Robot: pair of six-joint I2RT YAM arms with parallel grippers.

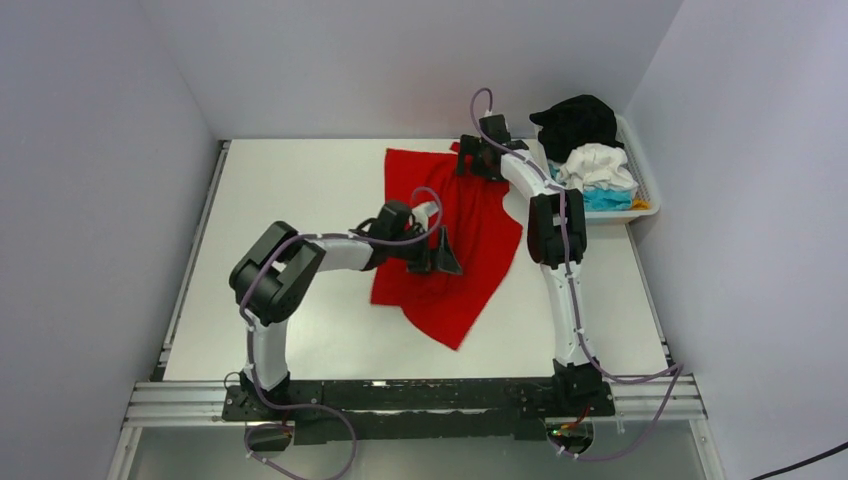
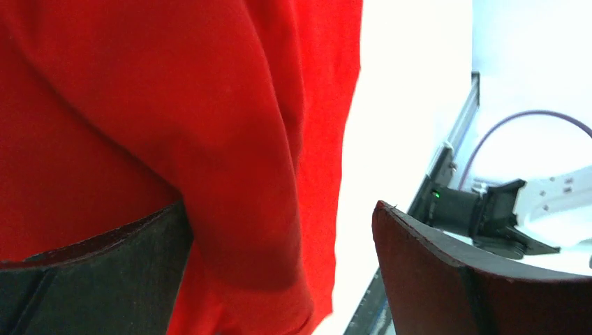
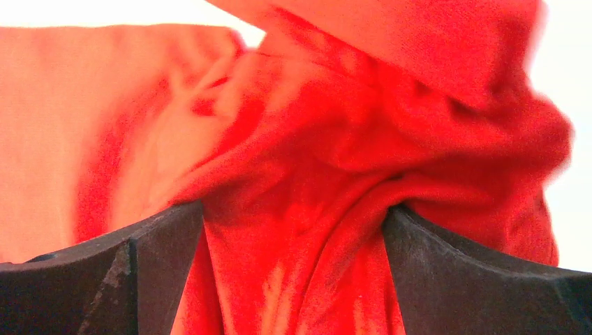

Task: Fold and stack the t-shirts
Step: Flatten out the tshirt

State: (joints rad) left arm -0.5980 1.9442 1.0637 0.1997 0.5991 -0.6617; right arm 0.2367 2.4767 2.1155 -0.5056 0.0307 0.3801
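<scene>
From above, the red t-shirt [image 1: 480,240] lies rumpled on the worktop [image 1: 300,180], where the arms' black jaws show over it. The wrist views show the left gripper [image 2: 280,209] wide astride a fold and the right gripper [image 3: 293,209] wide around bunched cloth.

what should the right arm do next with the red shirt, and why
Probably close the right fingers on the red t-shirt: a bunched fold sits between them and they stand wide apart, so nothing looks gripped yet.
</scene>
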